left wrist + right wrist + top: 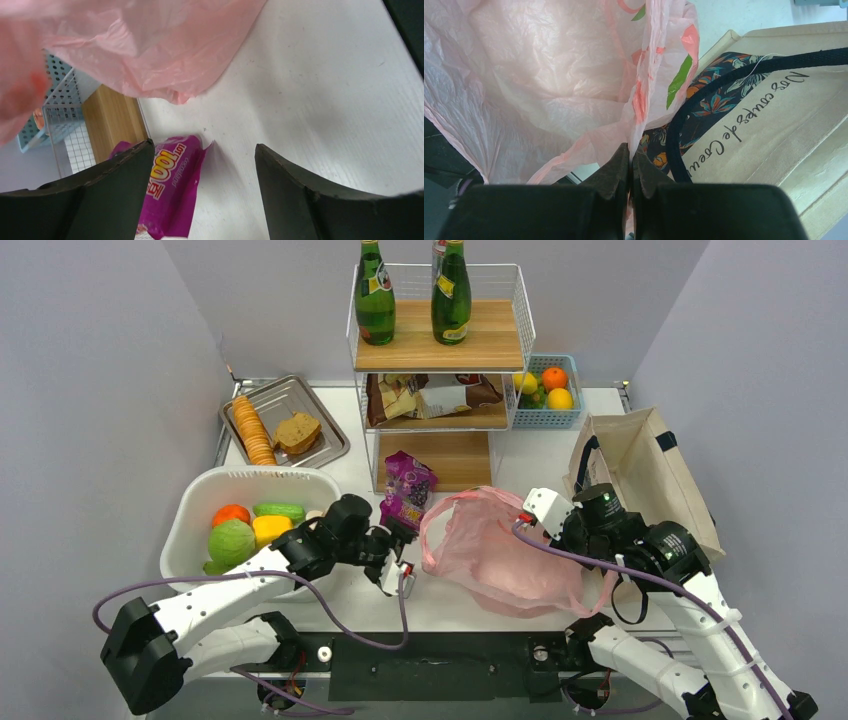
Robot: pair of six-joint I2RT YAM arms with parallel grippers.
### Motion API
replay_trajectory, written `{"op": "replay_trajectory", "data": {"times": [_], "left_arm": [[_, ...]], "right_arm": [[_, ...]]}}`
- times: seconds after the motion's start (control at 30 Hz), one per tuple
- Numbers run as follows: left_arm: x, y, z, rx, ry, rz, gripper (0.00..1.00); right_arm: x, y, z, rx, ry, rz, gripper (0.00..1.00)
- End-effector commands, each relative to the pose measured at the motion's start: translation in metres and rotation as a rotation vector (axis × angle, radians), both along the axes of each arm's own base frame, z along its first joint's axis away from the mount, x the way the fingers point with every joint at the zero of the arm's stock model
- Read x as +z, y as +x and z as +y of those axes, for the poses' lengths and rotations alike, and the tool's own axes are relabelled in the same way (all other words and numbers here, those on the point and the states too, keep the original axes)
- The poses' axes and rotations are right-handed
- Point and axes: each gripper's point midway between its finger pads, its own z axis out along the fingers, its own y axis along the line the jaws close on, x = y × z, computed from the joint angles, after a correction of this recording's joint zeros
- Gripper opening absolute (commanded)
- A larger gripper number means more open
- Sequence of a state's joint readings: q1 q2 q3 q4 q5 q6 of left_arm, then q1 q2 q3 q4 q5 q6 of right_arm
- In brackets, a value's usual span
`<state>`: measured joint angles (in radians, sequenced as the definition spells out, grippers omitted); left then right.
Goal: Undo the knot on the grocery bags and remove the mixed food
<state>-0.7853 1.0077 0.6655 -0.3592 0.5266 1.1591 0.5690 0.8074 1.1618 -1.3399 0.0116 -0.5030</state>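
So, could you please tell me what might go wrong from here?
The right gripper has its jaws shut on just a thin fold of the pink bag, so the film may tear or slip. The tote's dark strap lies right beside that grip and might snag. The left gripper, open near the purple packet, could catch the bag's edge too.

You can read "Nos coups de Coeur" in black script on the canvas tote (784, 132). The purple snack packet (172, 197) shows a yellow "100".
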Motion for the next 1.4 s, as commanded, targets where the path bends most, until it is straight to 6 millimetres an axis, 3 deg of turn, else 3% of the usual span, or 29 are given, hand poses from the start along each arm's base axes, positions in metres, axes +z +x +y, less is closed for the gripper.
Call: {"op": "replay_trajectory", "data": {"times": [0.0,0.13,0.17,0.2,0.27,0.3,0.37,0.4,0.47,0.5,0.53,0.57,0.63,0.8,0.93,1.13,1.3,1.33,1.37], "left_arm": [[-0.003,0.021,-0.019,-0.039,0.026,-0.186,0.71],[-0.037,0.051,-0.011,0.054,0.147,-0.269,0.72],[-0.057,0.058,-0.002,0.077,0.217,-0.291,0.73],[-0.051,0.070,-0.007,0.106,0.189,-0.352,0.76],[-0.073,0.084,0.002,0.149,0.241,-0.418,0.80],[-0.063,0.096,-0.001,0.190,0.209,-0.480,0.80],[-0.063,0.107,0.001,0.245,0.204,-0.525,0.78],[-0.067,0.108,0.002,0.256,0.205,-0.527,0.72],[-0.061,0.111,0.000,0.281,0.163,-0.549,0.47],[-0.050,0.115,-0.004,0.295,0.114,-0.581,0.27],[-0.053,0.113,-0.003,0.293,0.103,-0.585,0.19],[-0.042,0.115,-0.007,0.307,0.055,-0.616,0.07],[-0.034,0.117,-0.010,0.319,0.008,-0.630,0.00],[0.001,0.128,-0.024,0.383,-0.149,-0.624,0.00],[0.017,0.147,-0.032,0.422,-0.215,-0.621,0.00],[0.019,0.202,-0.028,0.553,-0.256,-0.617,0.00],[0.004,0.241,-0.017,0.600,-0.241,-0.627,0.00],[0.005,0.242,-0.016,0.595,-0.246,-0.632,0.05],[0.002,0.243,-0.014,0.589,-0.243,-0.633,0.22]], "right_arm": [[0.007,0.003,-0.002,-0.039,0.032,-0.052,0.00],[0.005,0.001,-0.003,-0.044,0.036,-0.056,0.00],[0.005,0.001,-0.004,-0.045,0.034,-0.055,0.00],[0.003,0.001,-0.004,-0.044,0.032,-0.054,0.00],[0.002,0.001,-0.004,-0.045,0.031,-0.051,0.00],[0.002,0.001,-0.004,-0.046,0.032,-0.052,0.00],[0.002,0.002,-0.004,-0.047,0.033,-0.055,0.00],[0.002,0.002,-0.004,-0.049,0.035,-0.057,0.00],[0.002,0.002,-0.005,-0.051,0.034,-0.059,0.00],[0.002,0.001,-0.005,-0.050,0.035,-0.059,0.00],[0.001,0.001,-0.005,-0.051,0.034,-0.061,0.00],[0.000,0.000,-0.005,-0.050,0.034,-0.059,0.00],[0.000,0.000,-0.006,-0.050,0.036,-0.060,0.00],[-0.001,-0.001,-0.005,-0.047,0.040,-0.054,0.00],[-0.002,-0.001,-0.003,-0.044,0.046,-0.049,0.00],[-0.001,-0.002,-0.001,-0.045,0.057,-0.046,0.00],[0.000,0.001,0.001,-0.045,0.058,-0.044,0.00],[0.000,0.003,0.001,-0.044,0.057,-0.045,0.00],[0.001,0.004,0.002,-0.043,0.058,-0.048,0.00]]}}
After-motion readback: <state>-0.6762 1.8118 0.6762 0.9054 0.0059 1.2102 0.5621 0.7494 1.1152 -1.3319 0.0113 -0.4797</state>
